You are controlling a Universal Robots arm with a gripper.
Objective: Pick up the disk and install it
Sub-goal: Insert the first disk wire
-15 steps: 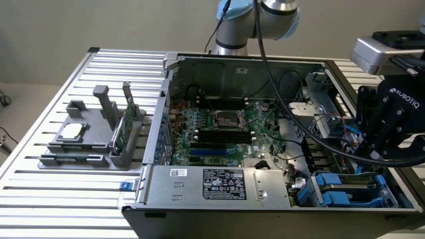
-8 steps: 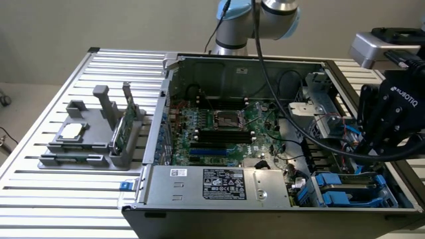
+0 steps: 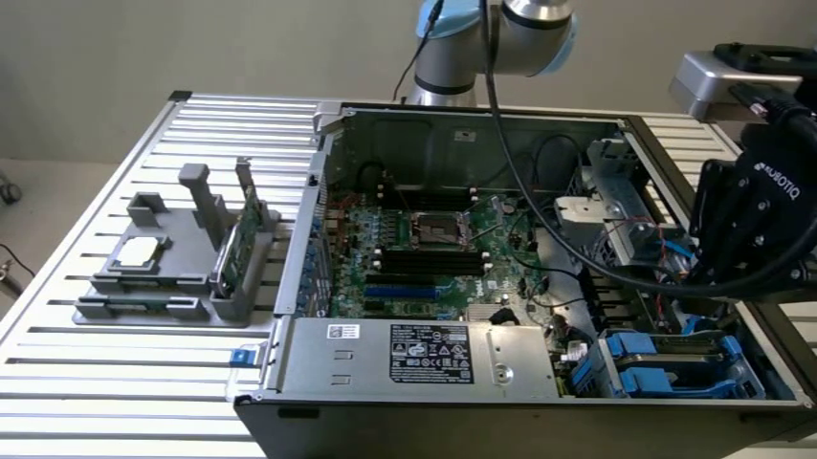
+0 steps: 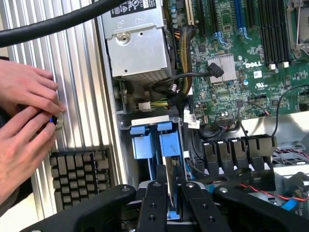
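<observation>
Claw (image 4: 171, 191) holds nothing (narrow gap), long axis pointing toward the blue bay (image 4: 145, 145).

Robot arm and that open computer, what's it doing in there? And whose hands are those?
The robot's gripper is working inside an open computer case. Its fingers are nearly closed and empty over the drive bay with the blue carriers. The disk looks seated in the bay already. Off to the side, over the slatted table, a person's hands hold some small object; I cannot tell what it is.
</observation>
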